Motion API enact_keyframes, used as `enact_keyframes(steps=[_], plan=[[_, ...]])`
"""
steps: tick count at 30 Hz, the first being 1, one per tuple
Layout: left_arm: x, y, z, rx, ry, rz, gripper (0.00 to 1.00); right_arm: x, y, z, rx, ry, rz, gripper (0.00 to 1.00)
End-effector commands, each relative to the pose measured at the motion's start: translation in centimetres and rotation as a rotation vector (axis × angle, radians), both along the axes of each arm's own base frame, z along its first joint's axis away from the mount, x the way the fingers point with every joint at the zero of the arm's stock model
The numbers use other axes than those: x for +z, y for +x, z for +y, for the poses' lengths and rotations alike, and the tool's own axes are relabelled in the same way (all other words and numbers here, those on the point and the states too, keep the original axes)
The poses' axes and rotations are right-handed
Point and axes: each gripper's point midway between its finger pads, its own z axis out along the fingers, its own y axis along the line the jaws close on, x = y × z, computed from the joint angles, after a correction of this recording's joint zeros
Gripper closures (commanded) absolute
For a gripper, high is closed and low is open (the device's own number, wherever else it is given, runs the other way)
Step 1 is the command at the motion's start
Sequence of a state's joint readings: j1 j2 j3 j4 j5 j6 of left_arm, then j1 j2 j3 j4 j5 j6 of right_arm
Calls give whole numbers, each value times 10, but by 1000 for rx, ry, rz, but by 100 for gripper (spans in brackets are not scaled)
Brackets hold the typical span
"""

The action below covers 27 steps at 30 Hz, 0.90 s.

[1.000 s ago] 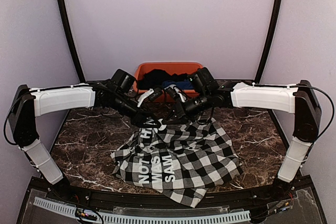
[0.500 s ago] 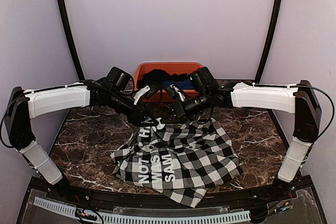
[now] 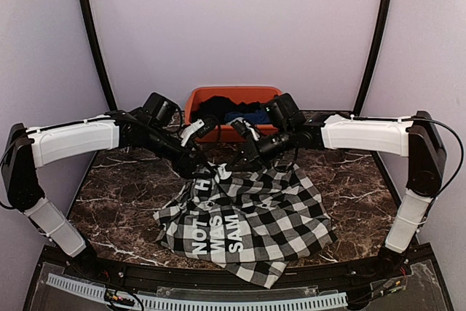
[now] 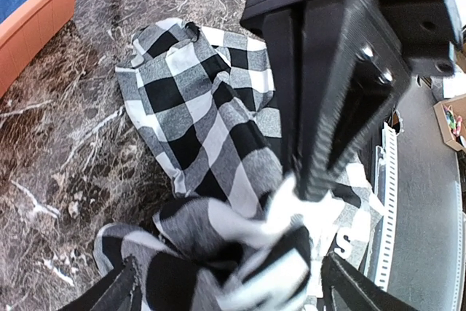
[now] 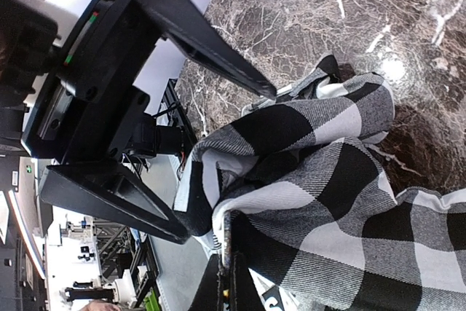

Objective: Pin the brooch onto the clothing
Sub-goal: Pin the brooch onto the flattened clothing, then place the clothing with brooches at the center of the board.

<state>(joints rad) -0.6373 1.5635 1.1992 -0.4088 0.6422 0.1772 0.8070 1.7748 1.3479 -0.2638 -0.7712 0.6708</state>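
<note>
The clothing [image 3: 255, 216], a black-and-white check shirt with white block letters, lies crumpled mid-table, its far edge bunched up between both grippers. My left gripper [image 3: 206, 172] is open; in its wrist view its fingers straddle the bunched fold [image 4: 218, 253] without closing on it. My right gripper [image 3: 234, 165] is shut. In its own view a thin metal edge, which I take for the brooch [image 5: 227, 242], sticks out of the shut fingertips [image 5: 231, 256] against a shirt fold [image 5: 328, 202]. The left gripper's spread fingers [image 5: 204, 45] stand just beyond it.
An orange bin [image 3: 196, 100] stands at the back of the marble table [image 3: 124, 180], holding a black garment [image 3: 218, 107] and a blue one [image 3: 237, 116]. A white slotted rail [image 3: 218, 302] runs along the near edge.
My left gripper has opened wide, letting the bunched fold go, and the left arm has drawn slightly back to the left. The right gripper has stayed shut in place.
</note>
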Motion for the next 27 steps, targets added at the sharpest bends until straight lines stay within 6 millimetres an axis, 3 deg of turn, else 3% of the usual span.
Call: enact_keyframes(steps=[1, 3, 5, 8, 16, 18, 22, 27], plan=[[-5, -10, 13, 4, 41, 6, 15, 9, 6, -6, -22, 35, 26, 100], [-7, -11, 12, -2, 52, 8, 19, 7, 7, -7, -27, 33, 51, 100], [-12, -11, 10, -11, 63, 20, 29, 9, 6, -7, -26, 43, 69, 100], [-20, -12, 8, -22, 80, 42, 53, 13, 5, -6, -23, 53, 88, 100], [-24, -9, 10, -11, 97, 30, 94, 20, 2, -11, -28, 65, 135, 97], [-25, -7, 10, -4, 104, 24, 99, 25, -2, -12, -17, 76, 151, 87], [-31, -1, 13, 24, 132, 8, 99, 39, -15, -11, 26, 114, 174, 62], [-33, 1, 13, 29, 136, 12, 99, 68, -33, -9, 104, 196, 162, 52]])
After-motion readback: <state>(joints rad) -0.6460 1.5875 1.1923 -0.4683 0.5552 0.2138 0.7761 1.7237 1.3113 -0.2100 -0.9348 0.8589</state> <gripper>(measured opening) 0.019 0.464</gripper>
